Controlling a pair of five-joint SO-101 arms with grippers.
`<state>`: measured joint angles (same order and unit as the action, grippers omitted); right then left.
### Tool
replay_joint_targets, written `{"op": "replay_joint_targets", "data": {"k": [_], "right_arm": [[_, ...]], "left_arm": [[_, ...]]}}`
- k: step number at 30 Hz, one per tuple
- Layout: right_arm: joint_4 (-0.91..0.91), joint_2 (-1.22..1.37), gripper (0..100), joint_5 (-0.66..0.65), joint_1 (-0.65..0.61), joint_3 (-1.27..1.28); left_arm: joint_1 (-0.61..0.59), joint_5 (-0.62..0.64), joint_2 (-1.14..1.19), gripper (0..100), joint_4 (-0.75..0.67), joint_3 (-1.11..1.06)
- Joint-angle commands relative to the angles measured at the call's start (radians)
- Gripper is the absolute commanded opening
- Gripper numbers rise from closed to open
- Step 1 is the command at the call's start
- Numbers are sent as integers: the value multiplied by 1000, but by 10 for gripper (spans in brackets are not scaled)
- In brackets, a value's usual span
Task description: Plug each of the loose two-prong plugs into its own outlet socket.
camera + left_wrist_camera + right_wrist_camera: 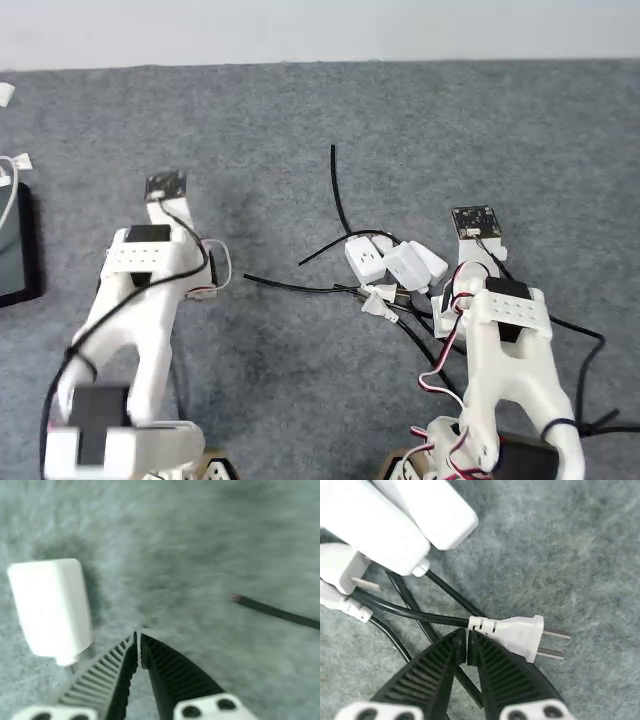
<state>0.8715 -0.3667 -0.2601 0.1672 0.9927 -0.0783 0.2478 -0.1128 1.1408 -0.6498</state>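
Nothing plugged in yet, judging by bare prongs.
- White two-prong plug (517, 634) lies loose on grey mat (580, 555), lower centre-right of right wrist view.
- Second plug (340, 572) at left edge, prong exposed.
- Outlet blocks (375, 527) upper left, none mated.
- Right gripper (466, 635): fingers closed, empty, tips at plug's cord.
- Left gripper (138, 640): closed, empty, beside white block (50, 607), likely another outlet.
- All insertions remain.

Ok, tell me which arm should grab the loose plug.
Right. The right gripper hangs shut right at the two-prong plug, with the outlet sockets close by. The left gripper sits by a white block, away from them.
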Motion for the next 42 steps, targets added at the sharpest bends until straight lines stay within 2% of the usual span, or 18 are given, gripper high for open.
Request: {"op": "replay_joint_targets", "data": {"k": [1,4,6,14,18,23,42], "right_arm": [[-13,-35,12,-9,-5,-2],[-12,-35,11,-9,-2,-2],[-13,-35,11,-9,-5,-2],[-18,-35,12,-9,-7,-2],[-18,-35,12,-9,-7,-2],[-18,-35,12,-9,-7,-2],[-18,-35,12,-11,-8,-2]], "left_arm": [[-20,8,-295,13,55,36],[-121,11,-399,13,52,39],[-147,9,-390,13,52,35],[-152,11,-106,17,-61,12],[-180,58,31,104,-75,62],[-222,84,49,214,-44,101],[-273,12,61,220,-98,101]]}}
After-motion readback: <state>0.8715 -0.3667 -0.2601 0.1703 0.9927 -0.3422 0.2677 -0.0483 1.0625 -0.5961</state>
